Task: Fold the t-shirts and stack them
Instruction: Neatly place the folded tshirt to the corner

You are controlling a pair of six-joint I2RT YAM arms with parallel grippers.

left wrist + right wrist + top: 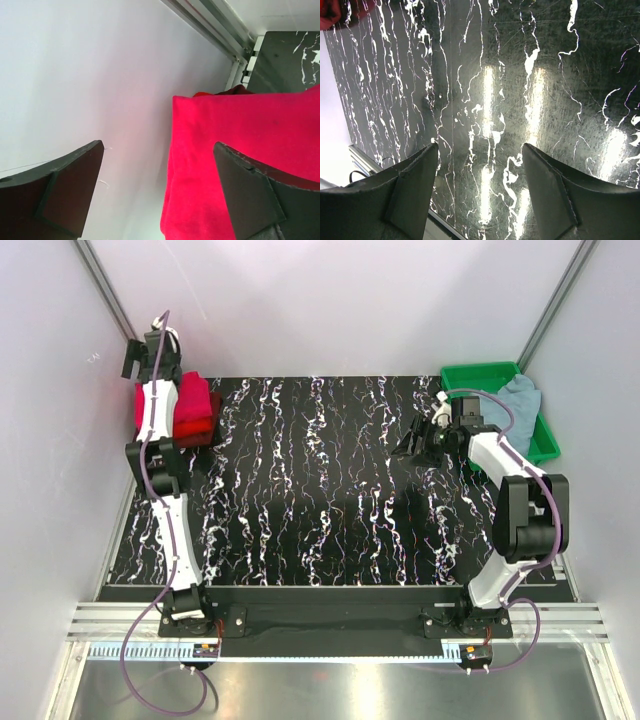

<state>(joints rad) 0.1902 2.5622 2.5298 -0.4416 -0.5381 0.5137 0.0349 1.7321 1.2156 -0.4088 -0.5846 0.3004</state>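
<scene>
Black white-veined tabletop [330, 490] carries a stack of folded red t-shirts [195, 410] in its far left corner, against the wall [60, 440]; a pale grey-blue t-shirt [520, 400] lies crumpled in the green tray [480, 375] at far right. I see my left gripper [159, 146] raised by the red stack, jaws spread wide, and my right gripper [480, 147] over the tabletop near the tray, jaws likewise apart.
</scene>
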